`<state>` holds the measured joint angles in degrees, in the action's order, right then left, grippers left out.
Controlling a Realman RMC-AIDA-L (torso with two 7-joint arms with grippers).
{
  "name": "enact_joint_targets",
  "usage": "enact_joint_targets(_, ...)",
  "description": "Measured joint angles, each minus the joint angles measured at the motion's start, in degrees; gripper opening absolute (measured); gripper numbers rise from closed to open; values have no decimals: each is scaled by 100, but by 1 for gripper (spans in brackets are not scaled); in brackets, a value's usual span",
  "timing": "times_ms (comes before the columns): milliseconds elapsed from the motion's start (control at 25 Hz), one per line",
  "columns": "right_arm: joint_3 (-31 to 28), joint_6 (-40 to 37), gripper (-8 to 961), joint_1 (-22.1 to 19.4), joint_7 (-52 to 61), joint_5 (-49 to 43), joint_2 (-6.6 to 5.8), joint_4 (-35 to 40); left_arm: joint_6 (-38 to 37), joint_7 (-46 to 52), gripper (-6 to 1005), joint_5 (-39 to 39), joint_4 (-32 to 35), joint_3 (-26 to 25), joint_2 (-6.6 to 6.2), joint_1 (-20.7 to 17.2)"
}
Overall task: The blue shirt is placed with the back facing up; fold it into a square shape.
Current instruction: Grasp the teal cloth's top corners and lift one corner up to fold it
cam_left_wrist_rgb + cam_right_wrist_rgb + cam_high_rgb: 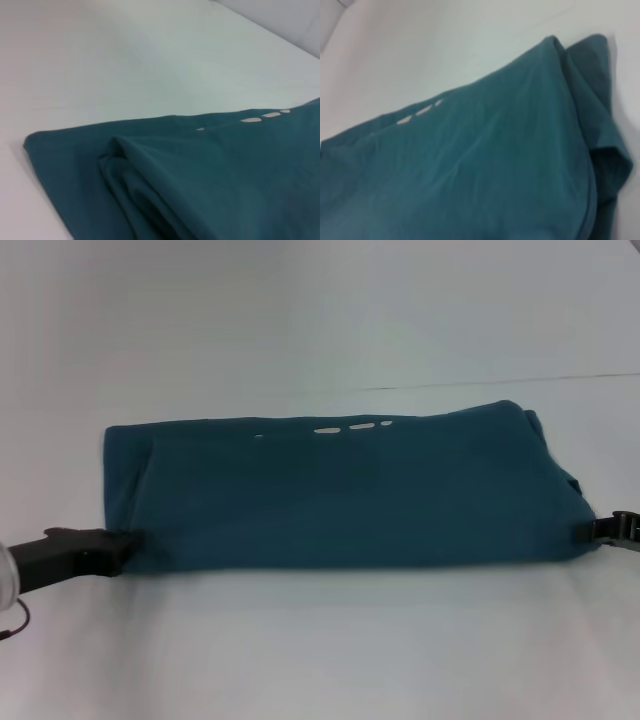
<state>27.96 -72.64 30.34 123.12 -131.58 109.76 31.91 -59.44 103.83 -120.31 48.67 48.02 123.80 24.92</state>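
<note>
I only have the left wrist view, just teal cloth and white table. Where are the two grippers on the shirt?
Observer: From the head view, the left gripper sits at the near left corner of the blue shirt, and the right gripper at its near right end.
Operator: What shape is the shirt?
Observer: A long band lying across the table, wider than it is deep, not square yet.
Operator: Is the right end tidy?
Observer: No. The right wrist view shows a loose flap sticking out beyond the folded edge there.
</note>
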Motion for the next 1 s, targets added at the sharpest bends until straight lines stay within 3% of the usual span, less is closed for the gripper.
enact_joint_targets(520, -5, -35, 70, -28, -255, 110, 56, -43, -549, 49, 112, -44, 437, -442, 13, -408)
enact_joint_targets(840, -15, -28, 88, -29, -344, 110, 155, -14, -708, 77, 148, -170, 450, -613, 6, -417)
enact_joint_targets(1000, -5, -192, 98, -26, -407, 109, 105, 24, -910, 81, 166, -159, 451, -788, -14, -369)
